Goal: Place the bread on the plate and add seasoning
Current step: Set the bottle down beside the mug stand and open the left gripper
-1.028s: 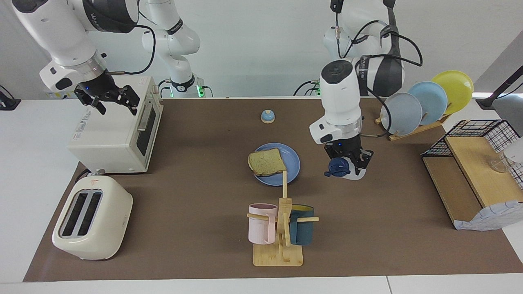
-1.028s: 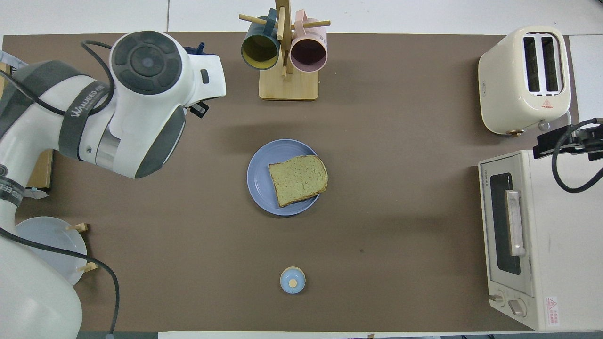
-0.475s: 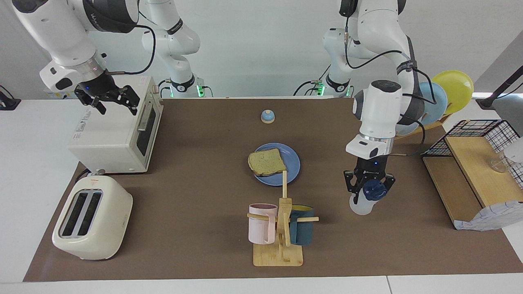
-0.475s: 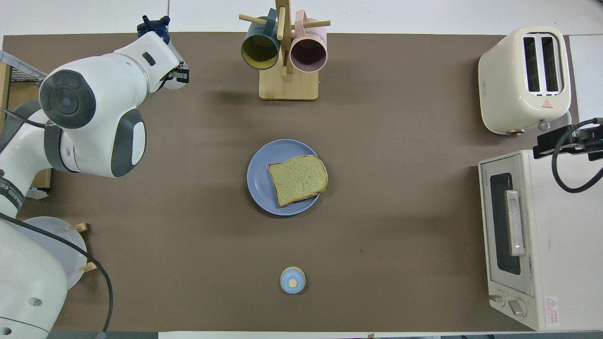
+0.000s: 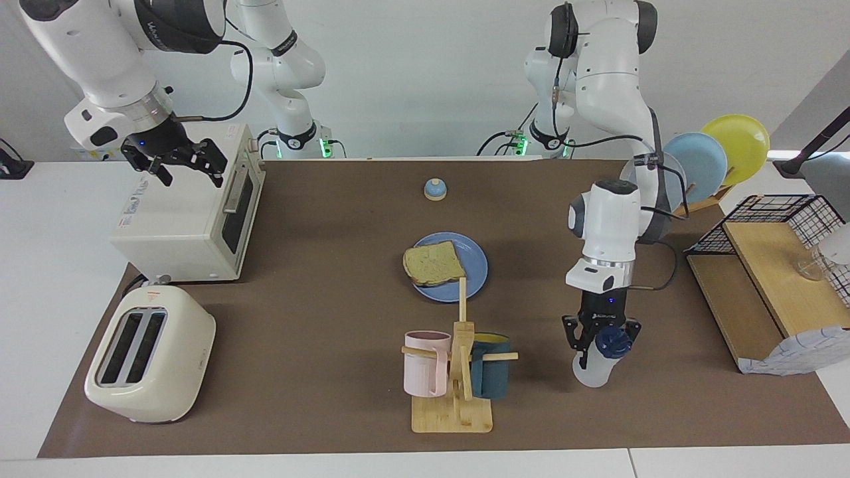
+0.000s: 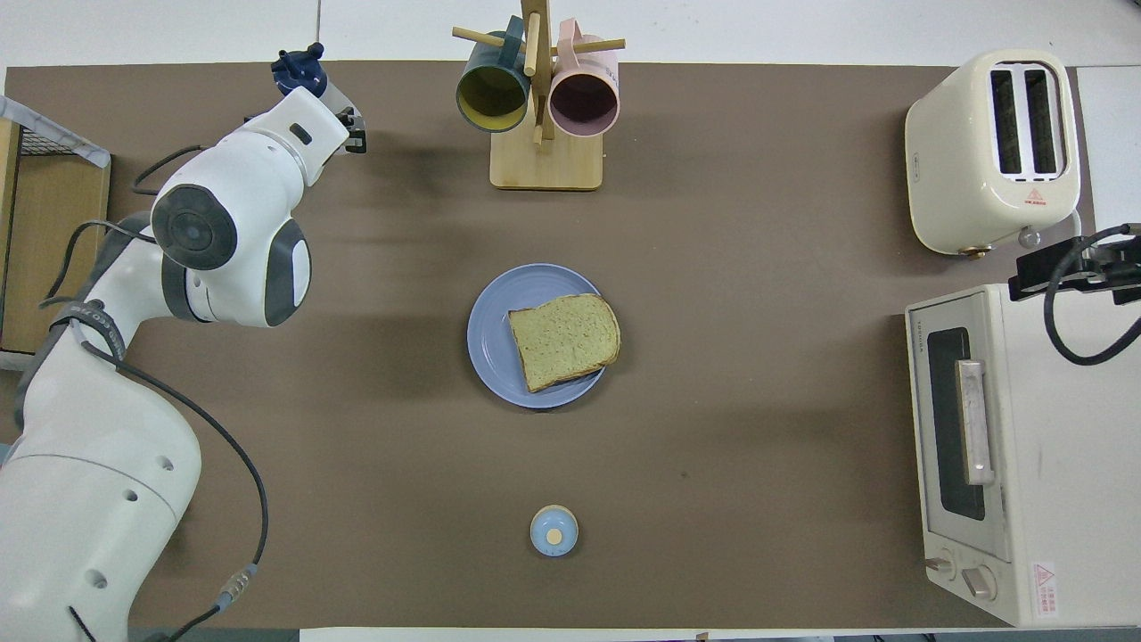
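The bread [image 5: 433,263] sits on the plate [image 5: 475,267]. The left claw [image 5: 601,337] pinches the seasoning [image 5: 596,362] low over the surface near the mug rack [image 5: 456,372]. Best to set it down gently, upright. The right claw [image 5: 174,158] waits spread over the oven [image 5: 186,219].

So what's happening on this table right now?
A slice of bread lies on the blue plate mid-table. The left gripper is shut on the seasoning shaker, holding it upright at the brown mat, beside the mug rack toward the left arm's end of the table. The right gripper waits open above the toaster oven.
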### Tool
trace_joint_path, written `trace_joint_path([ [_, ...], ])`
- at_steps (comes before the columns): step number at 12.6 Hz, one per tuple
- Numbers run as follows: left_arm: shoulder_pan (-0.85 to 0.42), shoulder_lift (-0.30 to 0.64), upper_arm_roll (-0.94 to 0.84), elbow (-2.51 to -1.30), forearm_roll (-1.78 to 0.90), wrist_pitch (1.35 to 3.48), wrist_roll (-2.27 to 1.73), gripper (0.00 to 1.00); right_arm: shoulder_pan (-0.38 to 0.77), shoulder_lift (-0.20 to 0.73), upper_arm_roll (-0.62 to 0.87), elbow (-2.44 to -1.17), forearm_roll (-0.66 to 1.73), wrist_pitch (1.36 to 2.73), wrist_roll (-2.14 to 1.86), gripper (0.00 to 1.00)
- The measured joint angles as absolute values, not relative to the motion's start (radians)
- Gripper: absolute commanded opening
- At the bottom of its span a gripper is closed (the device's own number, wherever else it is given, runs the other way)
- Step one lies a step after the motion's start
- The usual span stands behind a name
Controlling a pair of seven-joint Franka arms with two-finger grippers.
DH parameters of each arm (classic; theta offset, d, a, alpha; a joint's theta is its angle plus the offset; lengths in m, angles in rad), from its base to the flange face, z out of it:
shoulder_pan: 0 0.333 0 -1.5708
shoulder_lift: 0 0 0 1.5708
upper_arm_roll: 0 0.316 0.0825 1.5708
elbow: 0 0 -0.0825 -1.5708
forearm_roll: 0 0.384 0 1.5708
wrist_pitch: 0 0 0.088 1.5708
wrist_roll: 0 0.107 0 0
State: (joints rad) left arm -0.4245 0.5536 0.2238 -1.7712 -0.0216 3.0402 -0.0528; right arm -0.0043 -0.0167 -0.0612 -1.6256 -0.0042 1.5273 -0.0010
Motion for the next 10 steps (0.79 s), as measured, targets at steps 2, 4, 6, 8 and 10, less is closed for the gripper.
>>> trace_joint_path([
  [2, -0.409, 0.606, 0.212, -1.718, -0.022, 3.054, -0.054, 0.0, -0.004, -0.017, -0.061, -1.626, -0.004, 1.527, -0.001, 1.0],
  [4, -0.351, 0.635, 0.147, -1.673, -0.022, 3.054, -0.055, 0.0, -0.004, -0.017, -0.061, -1.626, -0.004, 1.527, -0.001, 1.0],
  [6, -0.261, 0.653, 0.046, -1.648, -0.019, 3.054, -0.054, 0.0, -0.004, -0.017, -0.061, -1.626, -0.004, 1.527, -0.001, 1.0],
  [8, -0.208, 0.679, -0.005, -1.621, -0.002, 3.054, -0.05, 0.0, -0.004, -0.017, -0.061, -1.626, -0.004, 1.527, -0.001, 1.0],
  [10, -0.201, 0.724, -0.017, -1.586, 0.011, 3.073, -0.05, 0.0, -0.004, -0.017, -0.061, -1.626, -0.004, 1.527, -0.001, 1.0],
])
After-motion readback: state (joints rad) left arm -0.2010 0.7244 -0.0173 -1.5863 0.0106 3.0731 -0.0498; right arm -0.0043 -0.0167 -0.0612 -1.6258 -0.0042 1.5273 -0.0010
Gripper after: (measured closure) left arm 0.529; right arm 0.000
